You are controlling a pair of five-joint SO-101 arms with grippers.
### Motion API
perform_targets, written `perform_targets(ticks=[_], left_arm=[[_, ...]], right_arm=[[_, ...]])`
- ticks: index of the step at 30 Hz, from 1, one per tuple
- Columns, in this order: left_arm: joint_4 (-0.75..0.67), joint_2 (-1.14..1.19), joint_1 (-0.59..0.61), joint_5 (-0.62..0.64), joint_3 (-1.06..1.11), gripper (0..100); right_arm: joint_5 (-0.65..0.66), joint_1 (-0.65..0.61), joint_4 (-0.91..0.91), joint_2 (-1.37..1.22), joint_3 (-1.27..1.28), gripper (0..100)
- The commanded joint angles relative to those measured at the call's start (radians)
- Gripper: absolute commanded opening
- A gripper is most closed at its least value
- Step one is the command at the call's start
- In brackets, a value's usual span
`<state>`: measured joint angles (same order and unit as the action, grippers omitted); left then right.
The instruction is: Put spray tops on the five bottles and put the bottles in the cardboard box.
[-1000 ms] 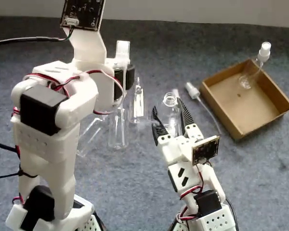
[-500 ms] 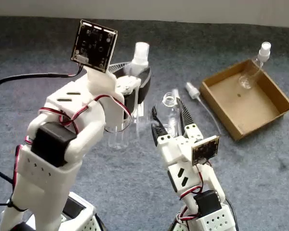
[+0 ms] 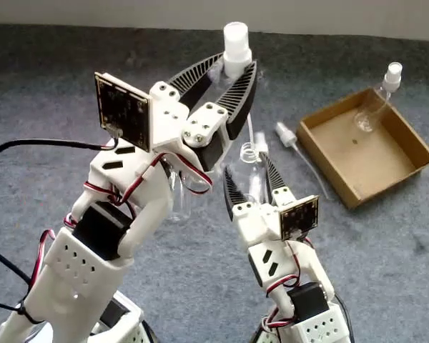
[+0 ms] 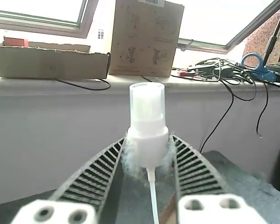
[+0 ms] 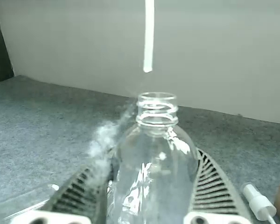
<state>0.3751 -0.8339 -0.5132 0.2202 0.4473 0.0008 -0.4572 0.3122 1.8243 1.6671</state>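
While the right pincer [image 5: 154, 161] clamps a clear plastic open-necked bottle [image 5: 151, 140] upright, the left pincer [image 4: 148, 142] pinches a white spray top [image 4: 147, 116] (dip tube [image 5: 149, 32] dangling) just above its neck; the brown cardboard box [image 3: 375, 157] sits well apart.

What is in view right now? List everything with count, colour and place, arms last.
held spray top: one, white, in the left gripper, its tube hanging above the open bottle's neck
open bottle: one, clear, uncapped, in the right gripper
loose spray tops: two, white, lying on the table, one beside the cardboard box and one just behind the open bottle
capped bottle: one, clear with a white top, leaning in the box's far corner
spare bottle: at least one, clear, behind the left arm, partly hidden
cardboard box: one, brown, on the right arm's side
table: one, grey
left gripper: shut on the held spray top
right gripper: shut on the open bottle
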Motion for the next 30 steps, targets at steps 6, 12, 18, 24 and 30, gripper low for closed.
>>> perform_targets(ticks=[6,12,18,24,30], left_arm=[[-0.044,-0.021,-0.01,-0.015,-0.002,0],[-0.195,-0.021,-0.01,-0.051,0.13,1],[-0.292,-0.03,-0.019,-0.172,0.268,1],[-0.288,-0.03,-0.021,-0.17,0.282,1],[-0.287,-0.031,-0.051,-0.17,0.341,0]], right_arm=[[-0.002,-0.001,0.012,0.013,0.137,13.2],[-0.002,-0.001,0.027,0.013,0.137,13.2],[-0.002,-0.001,0.027,0.013,0.137,13.2],[-0.002,-0.001,0.027,0.013,0.137,13.2],[0.0,-0.001,0.027,0.013,0.137,13.2]])
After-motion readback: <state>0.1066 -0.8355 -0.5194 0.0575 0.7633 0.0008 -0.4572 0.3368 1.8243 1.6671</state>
